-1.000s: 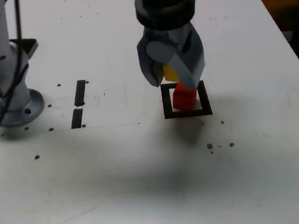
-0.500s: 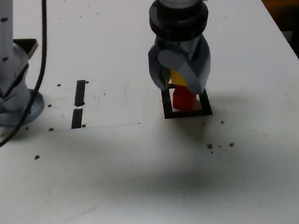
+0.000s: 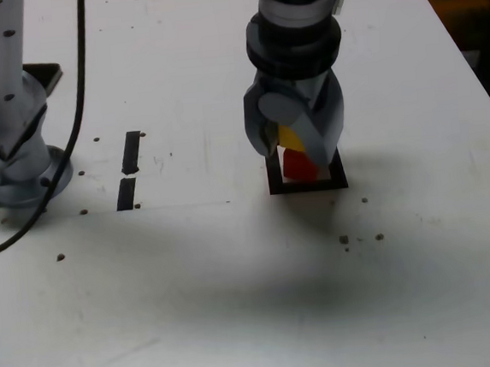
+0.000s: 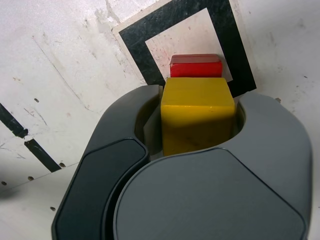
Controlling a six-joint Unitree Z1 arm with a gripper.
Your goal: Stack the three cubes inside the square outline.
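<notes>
1. Grey gripper (image 3: pixel 298 149), pointing down, clamped on yellow cube (image 4: pixel 196 112).
2. Directly beneath, red cube (image 4: pixel 196 65) inside black square outline (image 3: pixel 275 185), nearer the table's (image 3: pixel 237 287) far edge; contact between cubes unclear.
3. Two short black strips (image 3: pixel 129 170) toward the exterior view's left, beside the arm's base (image 3: pixel 15 161).

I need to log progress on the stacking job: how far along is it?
Done: the red cube sits inside the square outline. In hand: the gripper is shut on the yellow cube, held right over the red one; whether they touch yet cannot be told. Left: release the yellow cube, then add the green cube, which neither view shows.
</notes>
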